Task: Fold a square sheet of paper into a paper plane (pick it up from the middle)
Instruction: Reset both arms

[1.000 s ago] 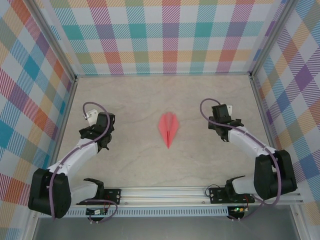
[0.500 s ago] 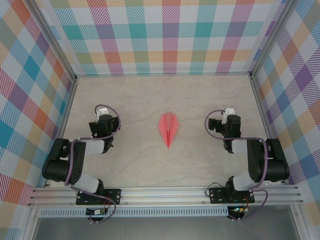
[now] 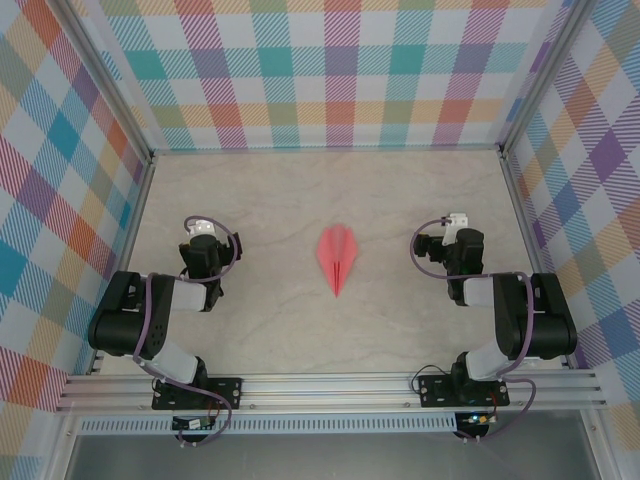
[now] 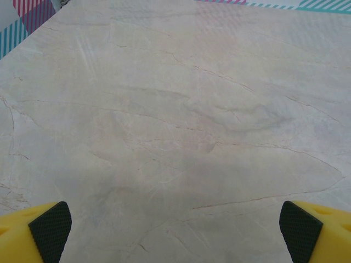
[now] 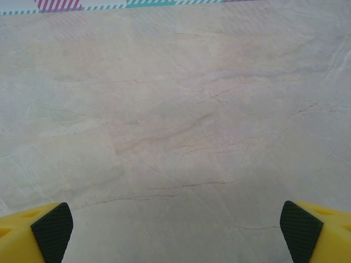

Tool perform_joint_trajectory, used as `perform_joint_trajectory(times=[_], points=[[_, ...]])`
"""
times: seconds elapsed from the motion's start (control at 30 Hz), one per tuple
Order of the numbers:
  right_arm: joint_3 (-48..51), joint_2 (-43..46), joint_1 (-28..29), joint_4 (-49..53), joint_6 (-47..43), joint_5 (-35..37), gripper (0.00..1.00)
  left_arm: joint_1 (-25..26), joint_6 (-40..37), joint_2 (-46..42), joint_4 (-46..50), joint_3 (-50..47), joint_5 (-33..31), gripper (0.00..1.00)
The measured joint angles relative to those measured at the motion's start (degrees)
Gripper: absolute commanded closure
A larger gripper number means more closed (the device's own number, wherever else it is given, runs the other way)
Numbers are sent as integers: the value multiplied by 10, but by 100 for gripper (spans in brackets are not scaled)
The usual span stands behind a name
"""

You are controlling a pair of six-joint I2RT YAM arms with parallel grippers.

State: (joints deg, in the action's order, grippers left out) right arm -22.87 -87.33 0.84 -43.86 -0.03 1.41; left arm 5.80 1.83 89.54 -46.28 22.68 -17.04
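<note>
We found the salmon-pink paper plane (image 3: 338,260) lying flat mid-worktop (image 3: 260,190), its nose toward the arm bases, while the left hand (image 4: 175,233) and the right hand (image 5: 175,230) flanked it, well apart, each spread wide and empty.

Salmon-pink paper plane (image 3: 338,259); slim folded dart, flat mid-table, point toward arms

Table (image 3: 260,200) was viewed from high behind arm bases, facing down; wrist views were set low behind left gripper (image 4: 174,233) and right gripper (image 5: 175,230), close over tabletop, facing far wall (image 4: 33,13); tabletop was shared.
</note>
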Motion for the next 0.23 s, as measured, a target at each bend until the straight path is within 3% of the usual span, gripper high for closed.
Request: perform_joint_trajectory(times=[0.23], points=[[0, 0, 0, -1, 0, 0, 0, 0, 0, 0, -4, 0, 1, 0]])
